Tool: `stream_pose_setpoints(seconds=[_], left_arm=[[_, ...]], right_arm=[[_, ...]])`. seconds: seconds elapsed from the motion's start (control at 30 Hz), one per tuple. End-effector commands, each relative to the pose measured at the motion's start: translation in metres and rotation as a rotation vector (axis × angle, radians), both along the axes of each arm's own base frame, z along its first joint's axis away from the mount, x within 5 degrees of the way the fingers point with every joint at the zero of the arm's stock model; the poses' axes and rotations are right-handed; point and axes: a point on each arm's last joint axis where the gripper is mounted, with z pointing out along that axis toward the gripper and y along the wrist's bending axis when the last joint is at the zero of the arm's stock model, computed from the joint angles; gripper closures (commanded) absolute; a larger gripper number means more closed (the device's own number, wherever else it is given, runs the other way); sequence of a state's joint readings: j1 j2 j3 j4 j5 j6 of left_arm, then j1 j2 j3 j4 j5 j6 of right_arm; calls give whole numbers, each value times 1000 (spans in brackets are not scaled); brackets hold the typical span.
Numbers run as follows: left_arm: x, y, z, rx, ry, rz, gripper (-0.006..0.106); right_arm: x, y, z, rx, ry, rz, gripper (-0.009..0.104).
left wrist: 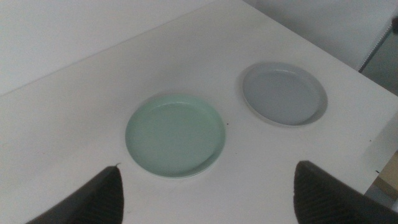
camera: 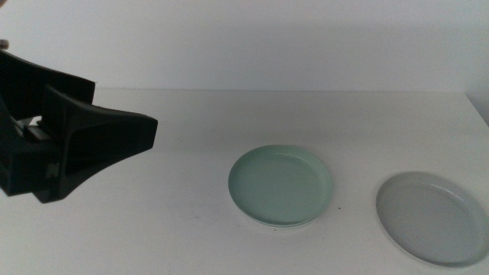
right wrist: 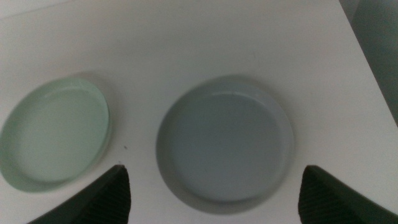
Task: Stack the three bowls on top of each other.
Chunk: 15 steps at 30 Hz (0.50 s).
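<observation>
Over on the left, the left gripper [camera: 92, 149] hangs above bare table, its dark jaws spread wide and holding nothing, well apart from the bowls.

Moving right, the shallow mint green plate-like bowl [camera: 280, 186] sits near the middle of the white table [camera: 153, 229]. A pale rim peeks out beneath its near edge, and I take that to be the white bowl [camera: 279, 225] already under it, though so little shows that I cannot be sure. If it is, the green one looks nested a touch off-centre.

Further right, the shallow light grey round bowl [camera: 430, 217] lies alone near the table's right side, beside the green one but not touching it. The right gripper [right wrist: 214, 205] hovers over it in its own wrist view, jaws spread wide and empty; it does not show in the middle view.

As I judge it, the grey bowl is the one left to lift. Its rim is low and smooth, so a pinch on the lip could slip, or tip the bowl as it rises. It also sits close to the table edge, so a nudge outward might send it off. Set down off-centre, it could catch the green rim, rock, and shove the pair beneath sideways.
</observation>
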<state>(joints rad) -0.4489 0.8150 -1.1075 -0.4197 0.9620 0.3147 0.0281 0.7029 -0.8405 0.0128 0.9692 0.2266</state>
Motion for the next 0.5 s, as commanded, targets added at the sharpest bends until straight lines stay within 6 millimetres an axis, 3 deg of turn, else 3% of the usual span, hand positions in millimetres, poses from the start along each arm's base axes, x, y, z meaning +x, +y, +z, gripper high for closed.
stream_pose_setpoints(seconds=[0.0,0.1,0.23,0.47], left_arm=[[0,1,1,-9,-5,7,7],[0,1,1,-9,-5,7,7],[0,1,1,-9,-5,7,7],[0,1,1,-10,-7,8,7]], right_arm=[[12,1,15,22,16,-11,2],[22,4,22,64,38,4,2],[35,5,14,58,106,2,2],[91,-15,-31,-15,409,-27,2]])
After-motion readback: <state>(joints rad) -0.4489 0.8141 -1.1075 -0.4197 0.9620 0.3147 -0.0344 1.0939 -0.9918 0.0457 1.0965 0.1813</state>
